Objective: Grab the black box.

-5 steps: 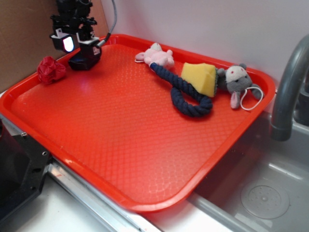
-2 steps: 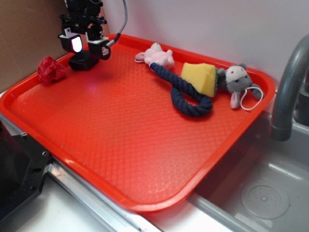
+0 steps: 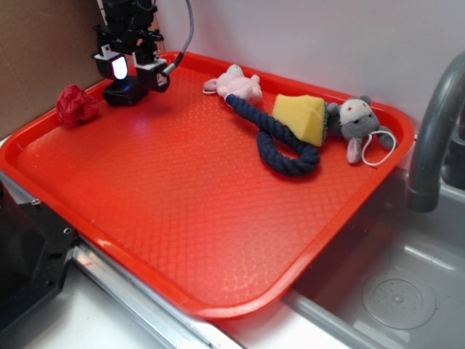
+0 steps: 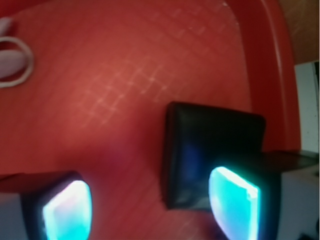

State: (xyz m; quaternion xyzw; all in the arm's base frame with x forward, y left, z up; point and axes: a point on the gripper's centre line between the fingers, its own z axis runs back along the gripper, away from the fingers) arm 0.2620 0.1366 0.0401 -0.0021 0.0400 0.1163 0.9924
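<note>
- Exterior view: a red tray (image 3: 182, 218) takes up most of the counter, with a sink basin (image 3: 407, 291) and a grey faucet (image 3: 434, 138) past its right edge.
- Exterior view: the black box (image 3: 122, 93) lies flat in the tray's far left corner, close to the back rim.
- Exterior view: the gripper (image 3: 132, 69) hangs right over the box, its lit fingertips reaching down to the box's top; from here the box is partly hidden behind them.
- Exterior view: a red cloth ball (image 3: 77, 105) sits near the tray's left rim, just beside the box and apart from it.
- Exterior view: along the far edge lie a pink plush toy (image 3: 236, 83), a dark blue rope loop (image 3: 280, 142), a yellow cheese-shaped wedge (image 3: 301, 116) and a grey plush mouse (image 3: 354, 125); the rope runs from the pink toy past the wedge.
- Wrist view: the black box (image 4: 210, 150) rests on the tray floor (image 4: 115, 90) near the curved corner rim.
- Wrist view: the gripper (image 4: 150, 205) stands spread apart; one glowing finger (image 4: 232, 200) overlaps the box's lower right part, the other (image 4: 65, 207) sits over bare tray to the box's left.
- Wrist view: the box is not centred between the fingers, and nothing is clamped.
</note>
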